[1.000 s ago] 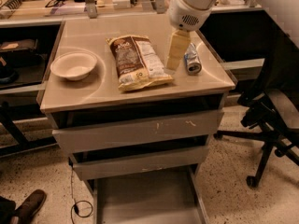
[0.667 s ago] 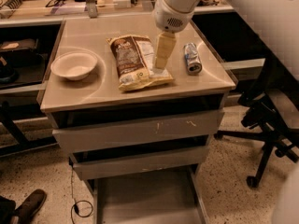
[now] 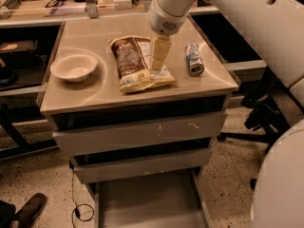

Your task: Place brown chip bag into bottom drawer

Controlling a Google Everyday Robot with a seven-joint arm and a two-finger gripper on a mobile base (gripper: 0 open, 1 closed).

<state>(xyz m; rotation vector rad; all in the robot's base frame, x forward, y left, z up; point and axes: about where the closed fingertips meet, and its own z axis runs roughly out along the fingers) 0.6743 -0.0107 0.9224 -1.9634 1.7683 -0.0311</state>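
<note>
On cabinet top (image 3: 95,93), centre: brown chip bag (image 3: 129,61) lying flat, long axis roughly 12-to-6 o'clock, yellow edge toward 6. Gripper (image 3: 157,68) pointing down at a slant over bag's 3 o'clock side, tip at or just above wrapper. Contact cannot be told; grip is released. Silver-blue can (image 3: 194,59) lying at 3 o'clock of bag, apart from it. White bowl (image 3: 74,66) at 9 o'clock. Bottom drawer (image 3: 147,203) pulled out at 6 o'clock, beneath two grey-fronted drawers (image 3: 142,132). Bag not in it.
</note>
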